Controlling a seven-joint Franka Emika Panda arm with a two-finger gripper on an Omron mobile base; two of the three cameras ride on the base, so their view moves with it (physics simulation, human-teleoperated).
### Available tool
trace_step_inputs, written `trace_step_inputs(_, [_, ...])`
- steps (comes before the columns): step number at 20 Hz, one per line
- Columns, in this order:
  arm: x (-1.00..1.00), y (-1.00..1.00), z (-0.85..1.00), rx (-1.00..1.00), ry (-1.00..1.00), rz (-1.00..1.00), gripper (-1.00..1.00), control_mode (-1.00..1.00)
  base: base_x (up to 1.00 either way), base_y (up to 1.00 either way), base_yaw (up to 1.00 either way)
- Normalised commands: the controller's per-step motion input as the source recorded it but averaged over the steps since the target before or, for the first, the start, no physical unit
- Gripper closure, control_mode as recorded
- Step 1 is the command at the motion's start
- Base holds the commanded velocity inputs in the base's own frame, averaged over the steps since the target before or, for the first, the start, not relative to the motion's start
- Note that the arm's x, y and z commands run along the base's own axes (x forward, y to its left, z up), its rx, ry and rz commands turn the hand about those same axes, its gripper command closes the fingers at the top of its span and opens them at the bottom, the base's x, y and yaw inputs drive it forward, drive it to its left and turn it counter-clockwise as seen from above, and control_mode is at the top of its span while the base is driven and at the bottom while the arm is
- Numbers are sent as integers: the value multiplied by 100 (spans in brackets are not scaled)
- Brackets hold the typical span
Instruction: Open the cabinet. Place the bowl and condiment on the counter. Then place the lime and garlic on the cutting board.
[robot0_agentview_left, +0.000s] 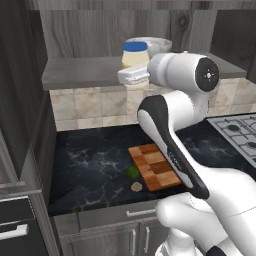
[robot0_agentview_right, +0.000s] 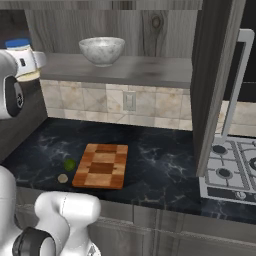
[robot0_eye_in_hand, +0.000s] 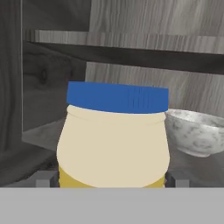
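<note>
The cabinet stands open, its right door (robot0_agentview_right: 215, 75) swung out toward me. Just in front of its grey shelf (robot0_agentview_left: 85, 70) the condiment (robot0_eye_in_hand: 113, 140), a pale jar with a blue lid, is held upright in the air just left of the speckled bowl (robot0_agentview_right: 102, 50). My gripper (robot0_eye_in_hand: 111, 178) is closed on the jar's lower body, one fingertip on each side. From the left base the hand (robot0_agentview_left: 132, 75) hides the front of the jar (robot0_agentview_left: 135, 52). On the black counter (robot0_agentview_left: 90, 165) lie the lime (robot0_agentview_left: 132, 171) and the garlic (robot0_agentview_left: 136, 186), just left of the checkered cutting board (robot0_agentview_left: 155, 167).
A gas stove (robot0_agentview_right: 235, 170) sits at the right end of the counter, under the open cabinet door. A wall outlet (robot0_agentview_right: 129, 101) is set in the tiled backsplash. Low cabinets with short handles (robot0_agentview_left: 142, 212) run below the counter's front edge.
</note>
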Motion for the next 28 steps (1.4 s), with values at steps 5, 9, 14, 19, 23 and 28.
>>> trace_step_inputs(5, [-41, 0, -28, -8, 3, 9, 100, -100, 0, 0, 0])
trace_step_inputs(9, [-27, 0, -35, -9, 7, 10, 100, -100, 0, 0, 0])
trace_step_inputs(14, [-13, 0, -35, -6, 7, 10, 100, -100, 0, 0, 0])
trace_step_inputs(19, [-2, 0, -31, -3, 7, 9, 100, -100, 0, 0, 0])
trace_step_inputs(23, [0, 0, -24, -1, 2, 7, 100, -100, 0, 0, 0])
trace_step_inputs(28, [0, 0, -23, 0, 0, 6, 100, -100, 0, 0, 0])
